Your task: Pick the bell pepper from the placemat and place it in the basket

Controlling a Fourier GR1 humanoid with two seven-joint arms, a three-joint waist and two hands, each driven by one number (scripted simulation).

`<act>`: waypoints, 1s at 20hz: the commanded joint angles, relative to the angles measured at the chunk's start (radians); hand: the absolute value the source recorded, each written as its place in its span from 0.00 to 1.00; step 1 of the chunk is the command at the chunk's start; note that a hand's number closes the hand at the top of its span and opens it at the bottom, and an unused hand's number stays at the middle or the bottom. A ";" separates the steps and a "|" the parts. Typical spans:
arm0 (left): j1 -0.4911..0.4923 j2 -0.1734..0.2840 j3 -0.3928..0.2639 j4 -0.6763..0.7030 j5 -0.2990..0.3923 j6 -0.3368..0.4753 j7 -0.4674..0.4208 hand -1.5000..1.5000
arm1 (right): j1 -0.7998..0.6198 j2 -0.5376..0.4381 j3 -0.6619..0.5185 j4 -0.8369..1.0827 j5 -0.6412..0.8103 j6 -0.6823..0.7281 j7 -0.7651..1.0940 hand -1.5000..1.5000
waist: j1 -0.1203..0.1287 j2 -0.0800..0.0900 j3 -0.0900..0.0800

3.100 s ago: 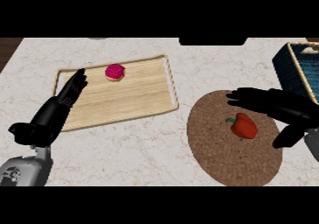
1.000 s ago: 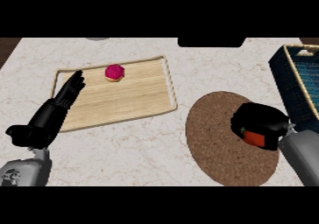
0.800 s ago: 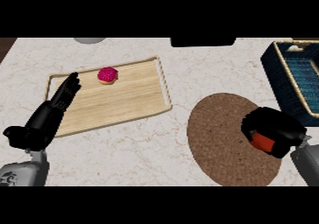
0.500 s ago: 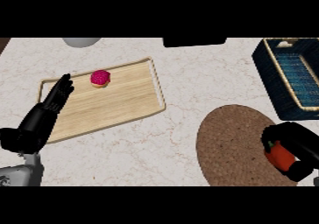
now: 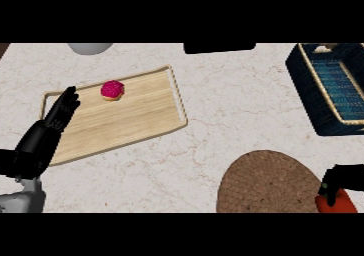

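Observation:
The red bell pepper (image 5: 340,204) shows at the lower right edge, just off the right rim of the round brown placemat (image 5: 270,182). My right hand (image 5: 346,179) is curled round the pepper's top and hides most of it. The dark blue basket (image 5: 334,87) with a woven tan rim stands at the far right, well away from the hand. My left hand (image 5: 45,136) rests open at the left, fingers straight, lying over the left edge of the wooden tray (image 5: 129,117).
A pink cupcake (image 5: 112,90) sits on the wooden tray near its back. A grey round object (image 5: 90,48) and a black object (image 5: 219,47) lie along the counter's far edge.
My right hand closed on the pepper and carried it off the placemat toward the lower right. The view has shifted, so the basket now shows more fully. The left hand kept still.

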 commanded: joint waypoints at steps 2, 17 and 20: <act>-0.004 0.000 0.003 0.003 0.000 0.002 0.003 0.50 | 0.107 0.074 -0.148 -0.277 -0.279 0.108 0.122 1.00 | -0.009 0.001 -0.001; -0.106 -0.007 -0.031 0.000 0.015 -0.041 0.040 0.50 | -0.057 -0.274 -0.585 -0.480 -0.931 -0.051 0.890 1.00 | 0.109 0.027 0.003; -0.098 -0.031 -0.051 0.034 -0.016 -0.022 0.014 0.50 | -0.157 -0.412 -0.598 -0.417 -1.026 -0.103 1.046 1.00 | 0.106 0.026 0.003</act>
